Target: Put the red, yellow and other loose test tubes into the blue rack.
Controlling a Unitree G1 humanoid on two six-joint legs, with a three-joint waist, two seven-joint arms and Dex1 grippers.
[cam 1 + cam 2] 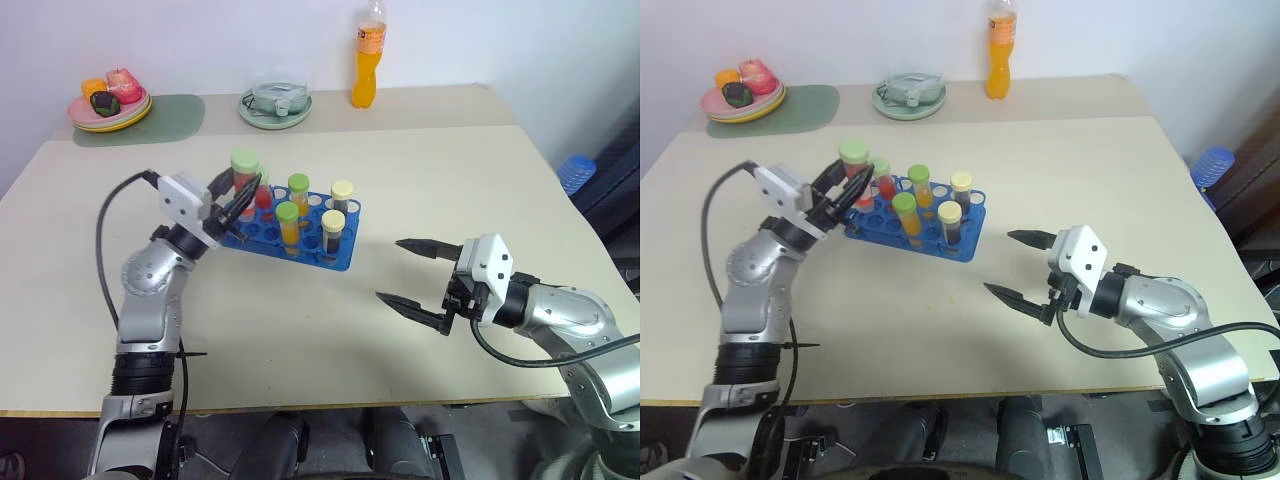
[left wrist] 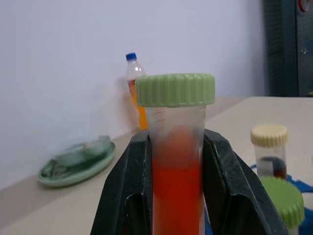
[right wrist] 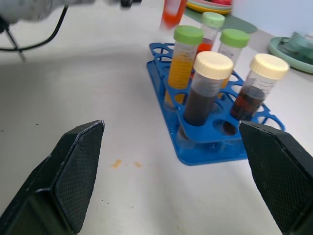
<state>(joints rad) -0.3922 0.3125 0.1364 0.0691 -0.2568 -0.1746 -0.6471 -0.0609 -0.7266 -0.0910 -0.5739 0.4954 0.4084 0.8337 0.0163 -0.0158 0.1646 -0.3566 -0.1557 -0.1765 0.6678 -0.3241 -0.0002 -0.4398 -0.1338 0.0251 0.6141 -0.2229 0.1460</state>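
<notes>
Item: left gripper point(image 1: 232, 200), clamped on a red test tube point(image 2: 177, 161) with green cap, held upright above the left end of the blue rack point(image 1: 340, 255). Rack stands mid-table, holding five capped tubes: three green-capped, two cream-capped with dark fill. Right gripper point(image 1: 405, 272), fingers spread wide and empty, hovers right of the rack, well apart. Far edge of the table point(image 1: 450, 180): orange bottle point(image 1: 368, 55), green dish point(image 1: 275, 108), plate of food point(image 1: 108, 110).

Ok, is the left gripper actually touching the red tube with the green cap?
Touching. The left wrist view shows both black fingers of the left gripper pressed against the sides of the red tube, with no gap on either side.
</notes>
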